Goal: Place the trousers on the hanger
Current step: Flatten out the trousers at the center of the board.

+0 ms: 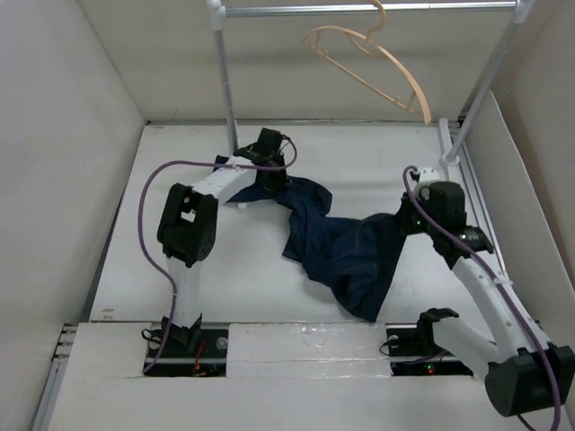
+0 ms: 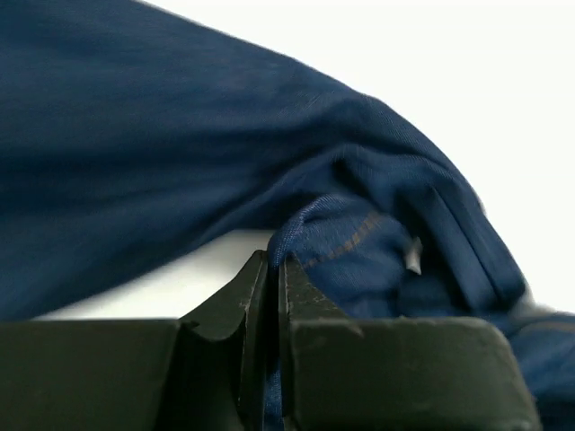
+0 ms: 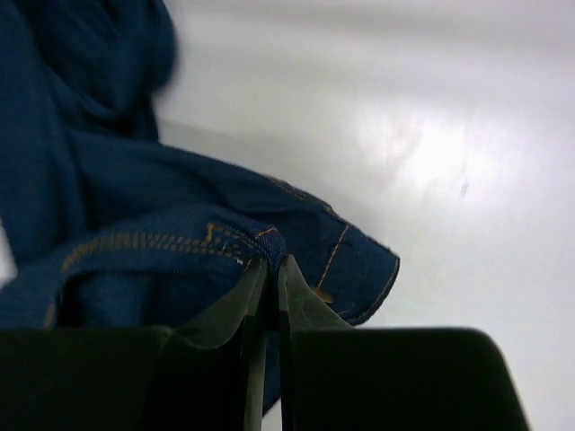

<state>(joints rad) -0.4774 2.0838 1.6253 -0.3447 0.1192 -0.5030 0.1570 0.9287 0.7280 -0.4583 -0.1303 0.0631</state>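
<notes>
The dark navy trousers [image 1: 346,251] lie crumpled across the middle of the table, stretched between my two grippers. My left gripper [image 1: 269,175] is a way in from their left end, shut on a fold of the cloth [image 2: 332,233]. My right gripper [image 1: 415,218] is at their right end, shut on a stitched edge of the trousers [image 3: 269,244]. The pale peach hanger [image 1: 373,67] hangs by its hook from the silver rail [image 1: 359,10] at the back, well above and behind the trousers, tilted.
The rail's two white uprights [image 1: 225,81] [image 1: 481,90] stand at the back left and back right of the table. White walls [image 1: 63,153] close in the left, back and right sides. A white strip [image 1: 296,346] crosses the near edge by the arm bases.
</notes>
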